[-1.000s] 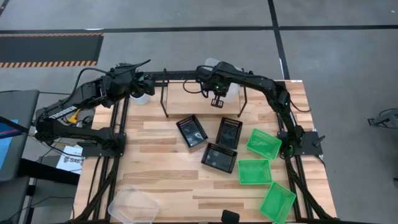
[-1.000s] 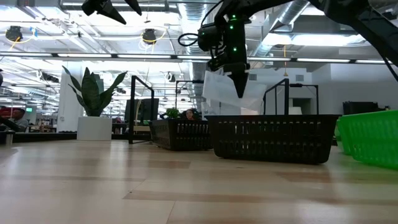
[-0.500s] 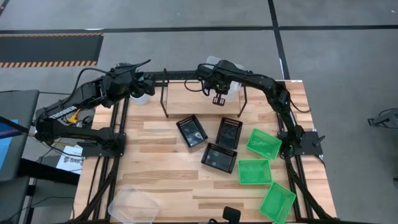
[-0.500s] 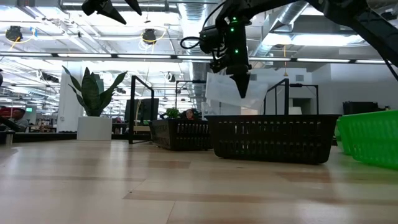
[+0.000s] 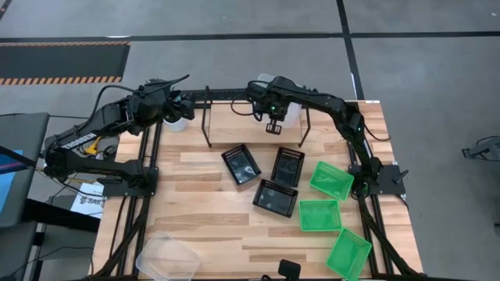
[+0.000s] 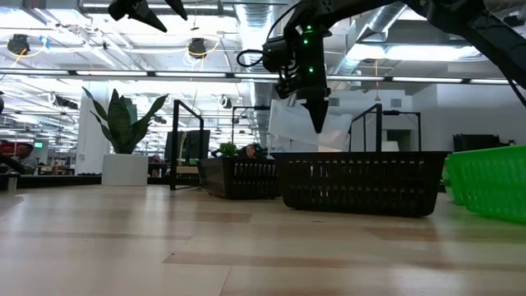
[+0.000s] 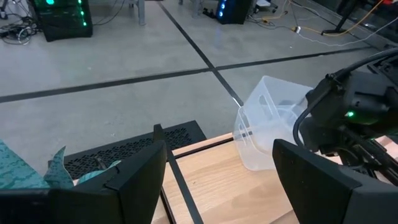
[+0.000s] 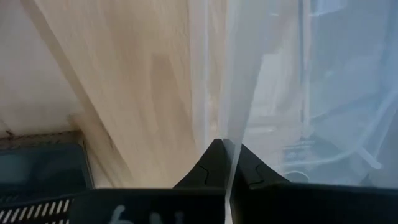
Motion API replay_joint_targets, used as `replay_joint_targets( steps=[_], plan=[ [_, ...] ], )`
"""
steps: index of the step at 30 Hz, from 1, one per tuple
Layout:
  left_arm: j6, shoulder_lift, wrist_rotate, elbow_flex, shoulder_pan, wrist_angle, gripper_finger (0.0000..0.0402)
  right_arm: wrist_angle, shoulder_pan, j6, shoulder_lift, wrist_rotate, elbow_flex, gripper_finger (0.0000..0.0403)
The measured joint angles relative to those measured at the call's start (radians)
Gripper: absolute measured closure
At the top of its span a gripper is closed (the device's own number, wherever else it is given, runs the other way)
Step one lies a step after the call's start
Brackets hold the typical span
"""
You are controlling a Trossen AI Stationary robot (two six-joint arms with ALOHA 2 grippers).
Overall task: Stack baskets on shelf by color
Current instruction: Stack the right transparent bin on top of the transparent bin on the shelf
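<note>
My right gripper (image 5: 273, 127) hangs over the shelf (image 5: 242, 125), a light board in a black hoop frame at the table's far side. It is shut on a clear basket (image 5: 291, 112), which also shows in the left wrist view (image 7: 267, 121). Three black baskets (image 5: 241, 165) (image 5: 288, 165) (image 5: 275, 197) stand on their bottoms mid-table. Three green baskets (image 5: 331, 180) (image 5: 319, 215) (image 5: 348, 254) lie along the right side. Another clear basket (image 5: 166, 257) lies at the near left corner. My left gripper (image 7: 217, 171) is open and raised at the far left corner. My right gripper pinches the clear basket's thin wall (image 8: 231, 134) between its two fingers (image 8: 213, 160), coming steeply from above. The basket is tilted beside the fingers, above the shelf's right end. Whether its lower edge (image 7: 255, 163) rests on the board, I cannot tell.
A white plant pot (image 5: 176, 123) with a green plant (image 6: 123, 123) stands at the far left, beside the shelf's left hoop (image 5: 207, 125). Bare wooden tabletop (image 5: 203, 211) lies left of the black baskets. A small dark object (image 5: 289, 271) sits at the near edge.
</note>
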State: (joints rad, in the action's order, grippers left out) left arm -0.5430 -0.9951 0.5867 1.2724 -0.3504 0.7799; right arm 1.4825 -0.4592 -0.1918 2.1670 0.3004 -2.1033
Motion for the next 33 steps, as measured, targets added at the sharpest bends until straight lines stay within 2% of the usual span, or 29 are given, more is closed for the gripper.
replay_joint_targets(
  steps=[19, 33],
  plan=[
    [0.0, 0.0, -0.006, 0.0, 0.0, 0.0, 0.0118, 0.04, -0.001, -0.055, 0.0, 0.008, 0.0, 0.0395],
    [0.001, 0.0, -0.006, 0.0, 0.0, 0.001, 0.0118, 0.023, -0.008, -0.053, 0.0, -0.001, 0.0, 0.037]
  ],
)
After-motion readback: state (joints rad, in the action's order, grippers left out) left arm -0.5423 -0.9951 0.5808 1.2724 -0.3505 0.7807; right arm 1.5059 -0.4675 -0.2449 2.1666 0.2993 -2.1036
